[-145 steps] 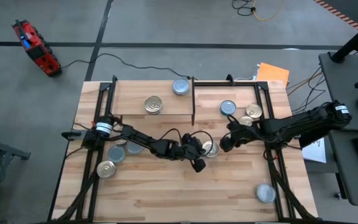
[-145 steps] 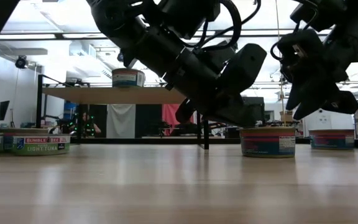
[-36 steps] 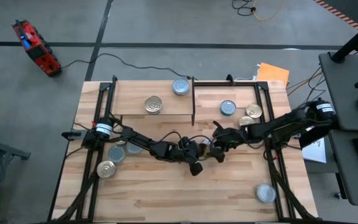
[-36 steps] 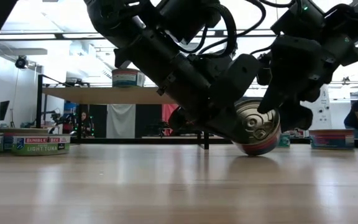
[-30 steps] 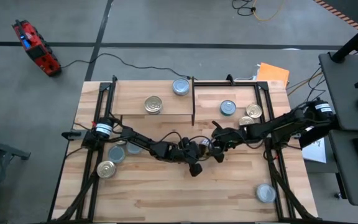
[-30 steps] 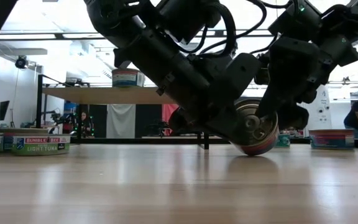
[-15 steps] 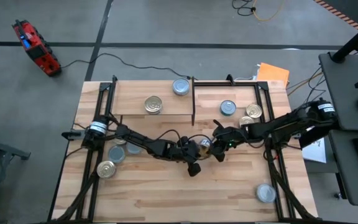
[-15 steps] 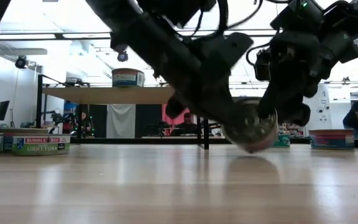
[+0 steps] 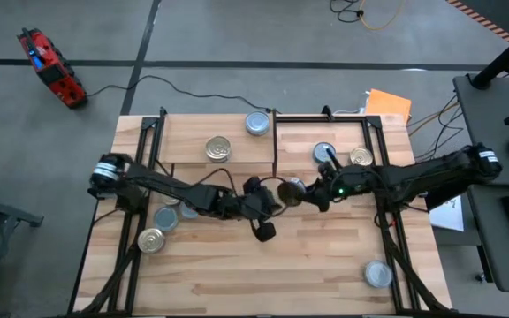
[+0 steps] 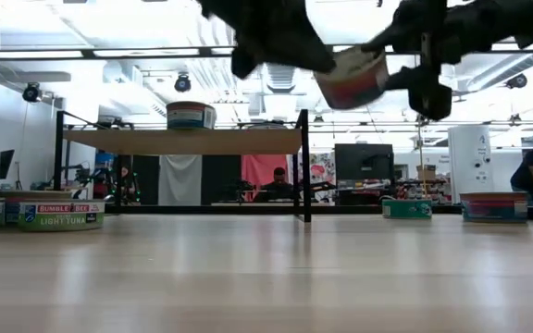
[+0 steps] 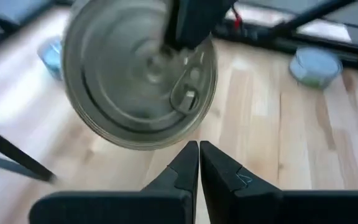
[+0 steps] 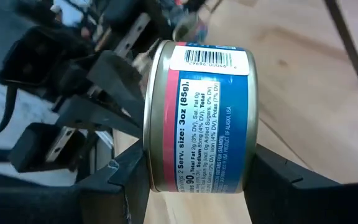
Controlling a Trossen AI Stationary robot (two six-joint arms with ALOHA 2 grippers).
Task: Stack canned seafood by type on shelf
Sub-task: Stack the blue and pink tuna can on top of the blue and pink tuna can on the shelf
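Note:
A tin of canned seafood [image 12: 197, 118] with a pink and blue label and a pull-tab lid hangs high over the table's middle [image 9: 290, 193], with my right gripper [image 12: 197, 183] shut on it. My left gripper [image 11: 198, 149] is shut. Its tips stand just beside the lid's rim, facing the lid [image 11: 129, 74]. On the shelf [image 9: 193, 159] stand a golden-lidded tin [image 9: 218, 147] and a silver-lidded one [image 9: 257, 123]. In the low view the held tin [image 10: 350, 79] sits far above the tabletop. My right gripper pinches the tin by its two flat ends. One finger [image 11: 188, 22] lies across the lid [image 11: 104, 93] and the other finger [image 12: 284, 180] is at the bottom end. The fingers reach in roughly level from the table's right. The tin is lifted clear, on its side. I cannot tell whether my left gripper touches the tin's rim.
Loose tins stand on the table right of the shelf's upright panel [image 9: 324, 153] [image 9: 360, 158], by the left edge [image 9: 151, 238] [image 9: 166, 216] and at the near right corner [image 9: 377, 274]. The black frame posts [image 9: 275, 141] stand close behind both grippers.
Both grippers have risen together and drifted a little toward the shelf. The tin, a second ago tilted with its lower rim on the table between them, is now lifted clear and high. My right gripper has rolled and the tin has turned with it.

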